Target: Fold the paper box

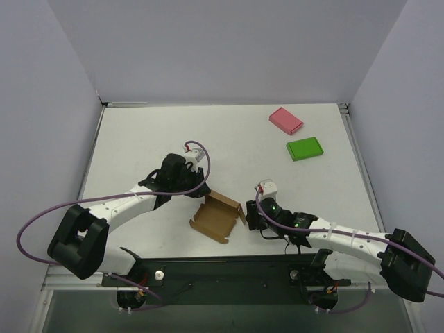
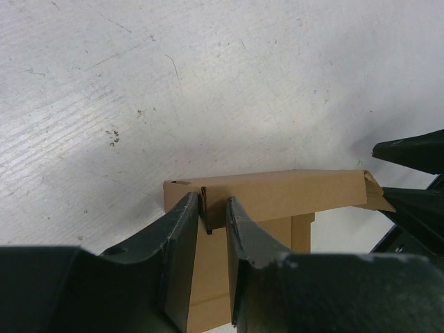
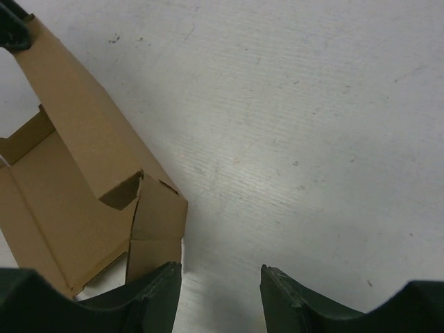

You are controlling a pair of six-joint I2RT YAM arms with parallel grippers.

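The paper box (image 1: 216, 216) is brown cardboard, partly folded, with its walls raised, at the near middle of the table. My left gripper (image 1: 201, 193) is at its back-left corner. In the left wrist view its jaws (image 2: 214, 205) stand a narrow gap apart and straddle a thin upright flap (image 2: 204, 208) of the box (image 2: 277, 194). The flap is held between both fingers. My right gripper (image 1: 248, 215) is open and empty just right of the box. In the right wrist view (image 3: 220, 274) its left finger is next to a corner flap of the box (image 3: 83, 187).
A pink flat box (image 1: 286, 120) and a green flat box (image 1: 304, 148) lie at the back right. Grey walls enclose the white table (image 1: 152, 139) on three sides. The arm bases sit along the near edge.
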